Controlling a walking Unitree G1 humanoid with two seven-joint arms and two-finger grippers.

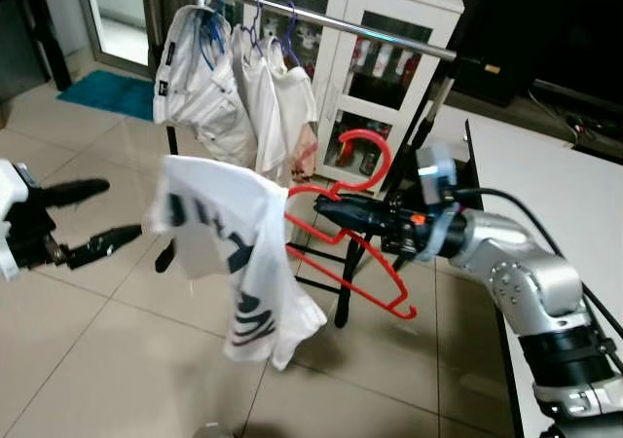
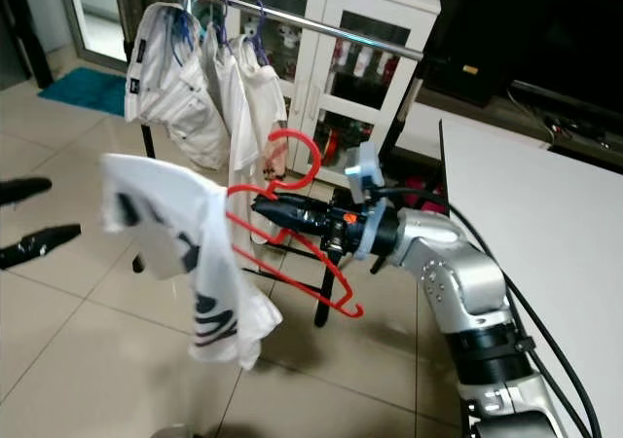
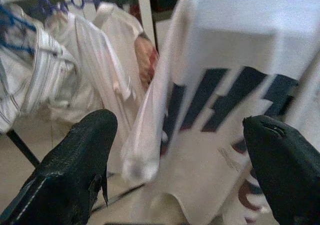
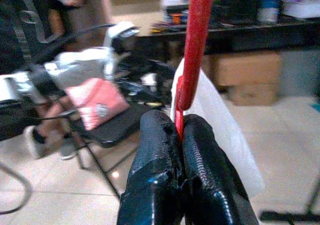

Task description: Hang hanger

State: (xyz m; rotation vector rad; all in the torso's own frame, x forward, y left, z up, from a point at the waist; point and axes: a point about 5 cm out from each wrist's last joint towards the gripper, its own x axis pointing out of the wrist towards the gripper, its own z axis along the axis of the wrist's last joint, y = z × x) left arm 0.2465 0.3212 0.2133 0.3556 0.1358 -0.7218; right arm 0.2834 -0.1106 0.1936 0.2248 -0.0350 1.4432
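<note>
While clamped by right end effector, red hanger

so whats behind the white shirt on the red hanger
Behind the white shirt stands the clothes rail with hung white garments, then a white cabinet. The shirt covers the red hanger's far arm.

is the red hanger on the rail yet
No. The red hanger, with the white shirt, is clamped in the right gripper below the rail.
</note>
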